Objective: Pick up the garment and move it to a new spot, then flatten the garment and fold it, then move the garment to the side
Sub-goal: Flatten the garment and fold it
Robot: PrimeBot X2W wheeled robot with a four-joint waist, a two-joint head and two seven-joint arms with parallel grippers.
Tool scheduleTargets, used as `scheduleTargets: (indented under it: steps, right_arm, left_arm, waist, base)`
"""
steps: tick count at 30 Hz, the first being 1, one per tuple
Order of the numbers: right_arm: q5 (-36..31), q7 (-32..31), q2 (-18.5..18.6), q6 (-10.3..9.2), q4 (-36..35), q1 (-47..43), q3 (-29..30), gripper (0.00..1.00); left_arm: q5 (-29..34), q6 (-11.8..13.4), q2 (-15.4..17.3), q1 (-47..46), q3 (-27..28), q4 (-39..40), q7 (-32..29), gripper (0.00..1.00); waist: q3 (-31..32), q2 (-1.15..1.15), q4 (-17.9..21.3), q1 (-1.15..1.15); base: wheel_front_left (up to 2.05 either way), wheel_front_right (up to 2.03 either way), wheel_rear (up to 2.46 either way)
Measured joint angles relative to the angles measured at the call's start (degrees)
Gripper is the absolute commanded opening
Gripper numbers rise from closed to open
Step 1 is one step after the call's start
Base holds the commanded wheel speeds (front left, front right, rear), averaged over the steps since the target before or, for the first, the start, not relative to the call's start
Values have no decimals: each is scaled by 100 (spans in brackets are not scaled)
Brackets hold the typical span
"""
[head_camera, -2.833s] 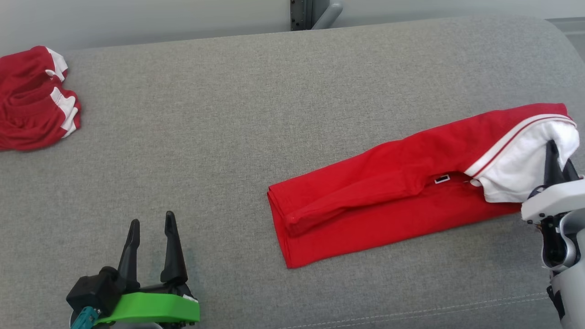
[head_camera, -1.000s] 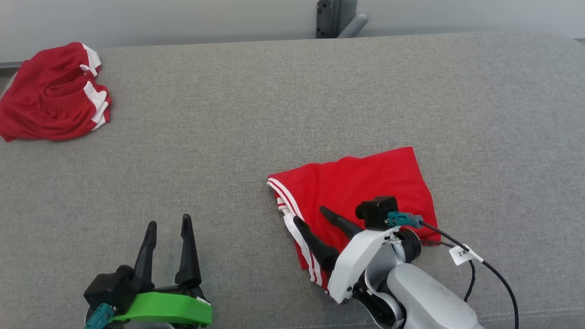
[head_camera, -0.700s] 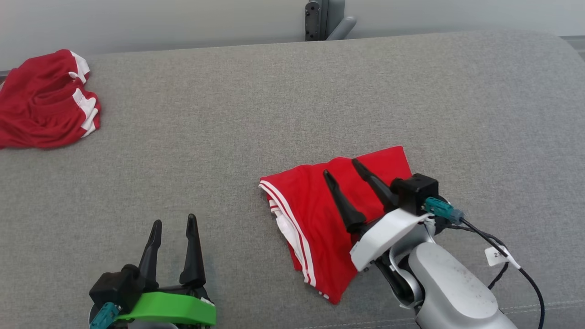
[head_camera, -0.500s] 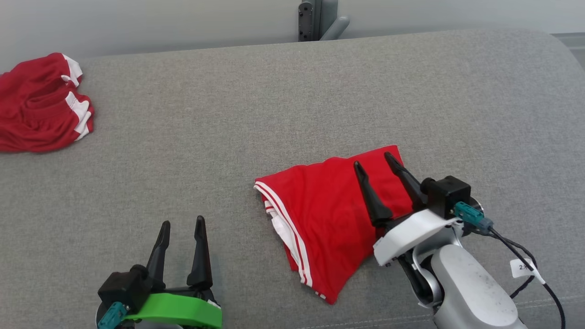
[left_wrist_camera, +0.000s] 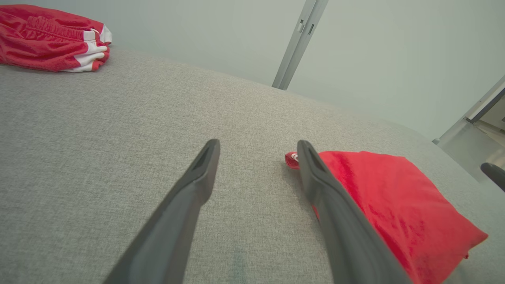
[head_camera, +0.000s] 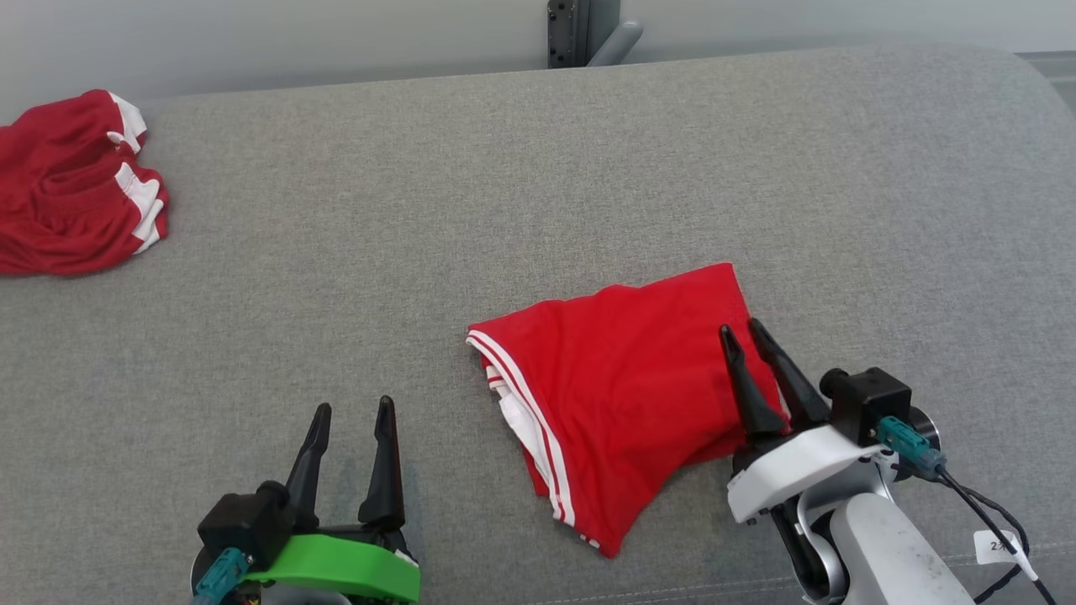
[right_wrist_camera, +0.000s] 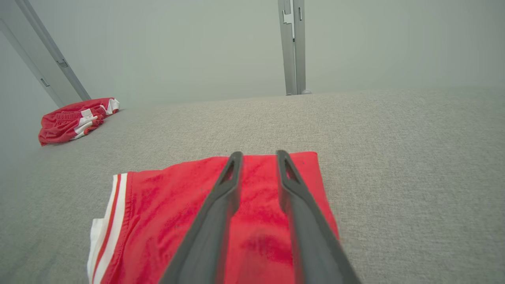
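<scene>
Garment folded, right tool perhaps touching it

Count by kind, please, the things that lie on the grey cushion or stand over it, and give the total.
Red garments: 2, the folded garment and the crumpled garment.
Robot tools: 2, the left tool and the right tool.
Total: 4.
</scene>
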State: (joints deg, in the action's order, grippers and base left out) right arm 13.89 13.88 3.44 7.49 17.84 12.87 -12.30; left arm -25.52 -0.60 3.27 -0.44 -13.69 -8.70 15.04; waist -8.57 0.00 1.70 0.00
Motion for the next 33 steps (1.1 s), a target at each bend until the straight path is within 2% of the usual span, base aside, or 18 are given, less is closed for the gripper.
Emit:
scheduleTargets:
  steps: [1, 6, 15, 22, 27, 33]
  right_arm:
    - [-14, 0, 1, 0, -7, -18, -1, 0]
    - [-99, 7, 80, 0, 160, -52, -191, 0]
    - [-90, 70, 165, 1, 1267, 107, -867, 0]
    - [-42, 98, 230, 1, 1856, 152, -867, 0]
    - [78, 115, 254, 1, 1833, 138, -806, 0]
    - [175, 116, 257, 1, 1159, -6, -575, 0]
  left_arm:
    - [0, -2, 0, -6, 3, -7, 0, 100]
    - [0, -18, 0, -21, 11, -34, 0, 100]
    - [2, -41, 0, -82, 16, -91, 1, 100]
    - [15, -47, -1, -81, 62, -91, 1, 100]
    - [19, -47, -4, -75, 107, -88, 1, 100]
    - [44, -51, -8, -32, 133, -88, 2, 100]
  waist:
    - [-2, 0, -1, 0]
    - [-20, 0, -7, 0]
    - [-62, 0, -116, 0]
    - [-76, 0, -201, 0]
    - [-60, 0, -181, 0]
    - [-8, 0, -75, 0]
  base:
    - [0, 0, 0]
    - [0, 0, 0]
    - [0, 0, 0]
    - [0, 0, 0]
    - [0, 0, 0]
    - [0, 0, 0]
